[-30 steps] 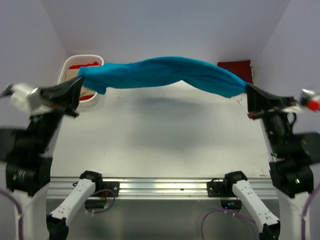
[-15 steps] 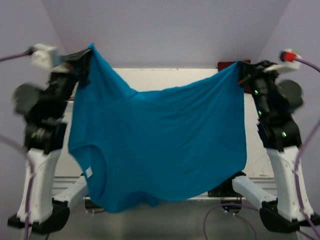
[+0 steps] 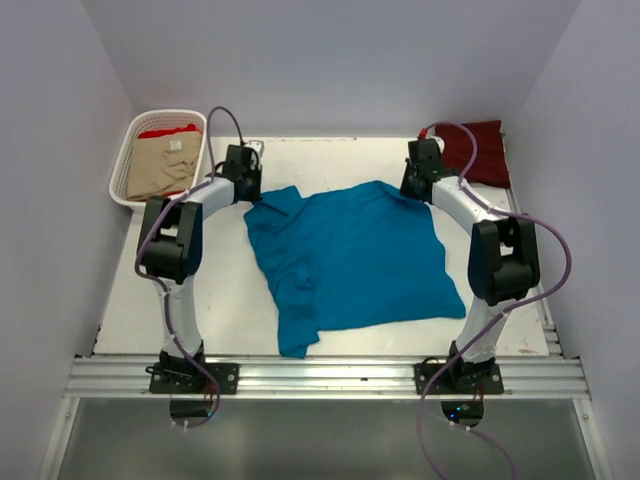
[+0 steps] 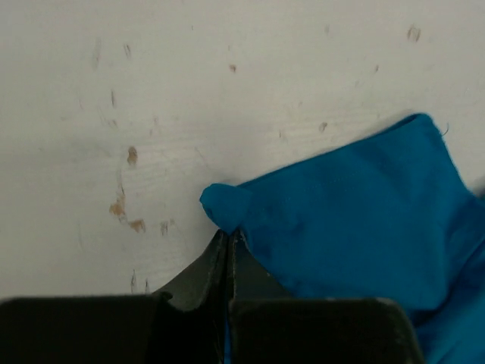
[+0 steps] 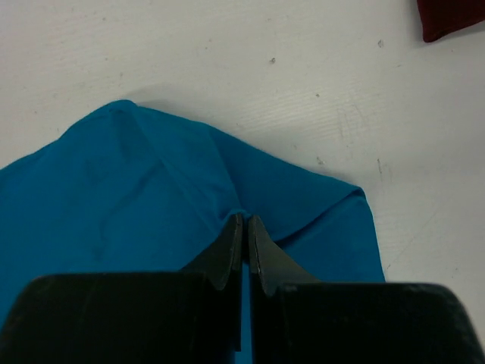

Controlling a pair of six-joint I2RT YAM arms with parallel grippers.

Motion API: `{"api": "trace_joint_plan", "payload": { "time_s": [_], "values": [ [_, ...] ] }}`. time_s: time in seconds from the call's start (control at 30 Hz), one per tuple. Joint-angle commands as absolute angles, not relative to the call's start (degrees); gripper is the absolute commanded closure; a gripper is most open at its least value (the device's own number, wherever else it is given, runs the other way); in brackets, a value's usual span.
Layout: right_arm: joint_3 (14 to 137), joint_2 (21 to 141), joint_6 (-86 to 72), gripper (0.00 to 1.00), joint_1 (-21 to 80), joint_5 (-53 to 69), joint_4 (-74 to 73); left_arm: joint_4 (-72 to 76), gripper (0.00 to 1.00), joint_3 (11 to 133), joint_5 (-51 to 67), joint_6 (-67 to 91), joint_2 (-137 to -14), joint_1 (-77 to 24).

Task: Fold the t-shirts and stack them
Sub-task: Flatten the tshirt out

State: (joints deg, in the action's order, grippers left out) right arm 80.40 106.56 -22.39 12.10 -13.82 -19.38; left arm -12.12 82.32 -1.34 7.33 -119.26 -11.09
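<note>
The teal-blue t-shirt [image 3: 350, 250], hanging in the air a moment ago, is now lying spread on the bench [image 3: 200, 300]; at its far corners the left end effector [image 4: 228, 236] and right end effector [image 5: 244, 221] are still clamping shut on the cloth; folding is looking ready to begin.

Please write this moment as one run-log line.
teal-blue t-shirt: spread on table | left gripper: shut on its far-left edge | right gripper: shut on its far-right edge | maroon t-shirt: far right, apart
</note>
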Motion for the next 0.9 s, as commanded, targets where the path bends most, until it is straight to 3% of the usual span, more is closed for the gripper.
{"api": "trace_joint_plan", "payload": {
  "time_s": [0.0, 0.4, 0.7, 0.87],
  "values": [
    [80.1, 104.7, -23.6, 1.00, 12.1, -14.7, -11.3, -4.1, 1.00, 83.8, -3.4, 6.5, -118.6, -10.1],
    [86.8, 111.5, -22.1, 1.00, 12.1, -21.5, -12.5, -3.6, 1.00, 92.0, -4.9, 6.5, -125.9, -9.4],
    [98.8, 119.4, -23.1, 1.00, 12.2, -31.1, -15.9, -11.5, 1.00, 117.8, -3.9, 7.1, -137.5, -9.4],
    [104.9, 124.3, -22.4, 1.00, 12.2, -31.8, -16.4, -10.8, 1.00, 124.9, -4.2, 6.8, -141.8, -9.3]
  ]
}}
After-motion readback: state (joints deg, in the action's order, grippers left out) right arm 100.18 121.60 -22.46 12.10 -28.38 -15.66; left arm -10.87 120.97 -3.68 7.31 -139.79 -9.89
